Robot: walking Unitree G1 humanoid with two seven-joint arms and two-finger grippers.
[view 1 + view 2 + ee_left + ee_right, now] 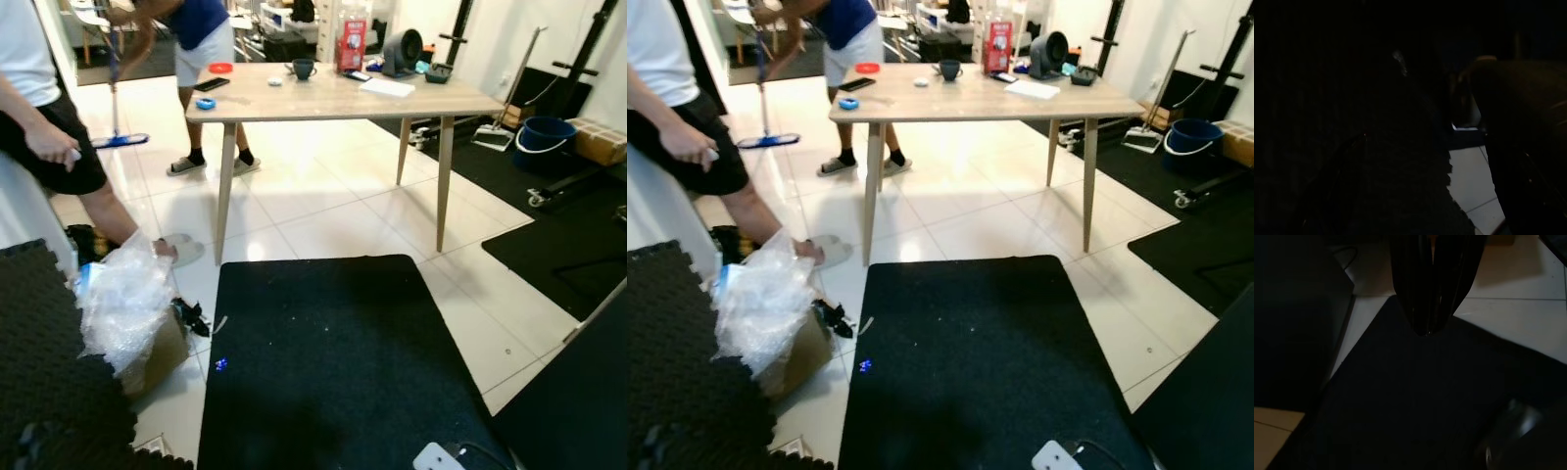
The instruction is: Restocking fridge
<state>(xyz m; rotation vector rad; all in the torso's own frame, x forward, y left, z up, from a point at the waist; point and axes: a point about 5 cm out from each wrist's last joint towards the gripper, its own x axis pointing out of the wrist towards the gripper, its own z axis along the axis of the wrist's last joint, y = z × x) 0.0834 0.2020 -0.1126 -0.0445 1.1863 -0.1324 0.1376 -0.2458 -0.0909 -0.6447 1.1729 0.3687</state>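
No fridge in sight; nothing carried. Right hand [1426, 330] clenched, empty, hanging over black mat [333, 362]. Left hand: state untellable, too dark. Likely stock on far desk [323, 98]: red carton [351, 44], mug [303, 68]. Best approach: cross mat slowly, skirt plastic bag [122, 308] near left, give person [44, 127] room.

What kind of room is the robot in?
Probably a home living space that doubles as a gym: a wooden table with a mug, black exercise mats on white tiles, and a person mopping behind.
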